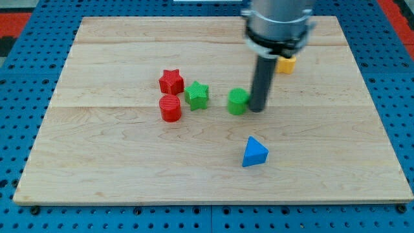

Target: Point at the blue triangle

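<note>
two red blocks (171,81) (170,108), two green (196,95) (238,101), one blue (254,153), one yellow (286,64)

Blue triangle (254,153); red star (171,81); red cylinder (171,108); green star (196,95); green block (237,101); yellow block (286,63); pale wood board (116,162).

So the green block (238,101) is sitting right up against my tip (257,109), on its view-left side. Further left of the tip there's a green star (196,95), then a red star (171,81) and a red cylinder (170,108) just below it. A yellow block (285,63) sits up and to the right of the tip, half hidden. All on a wooden bench (97,162).
</note>
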Controlling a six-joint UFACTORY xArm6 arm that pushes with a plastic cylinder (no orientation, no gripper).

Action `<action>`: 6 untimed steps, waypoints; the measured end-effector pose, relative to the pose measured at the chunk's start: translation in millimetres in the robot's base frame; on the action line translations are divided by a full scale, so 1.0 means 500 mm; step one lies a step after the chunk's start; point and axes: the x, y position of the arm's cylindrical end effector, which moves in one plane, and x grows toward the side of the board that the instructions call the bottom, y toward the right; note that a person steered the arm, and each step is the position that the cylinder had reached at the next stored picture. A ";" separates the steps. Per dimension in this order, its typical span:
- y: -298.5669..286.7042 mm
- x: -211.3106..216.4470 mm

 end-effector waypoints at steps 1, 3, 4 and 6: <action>-0.145 0.006; -0.134 0.177; -0.041 0.267; 0.061 0.101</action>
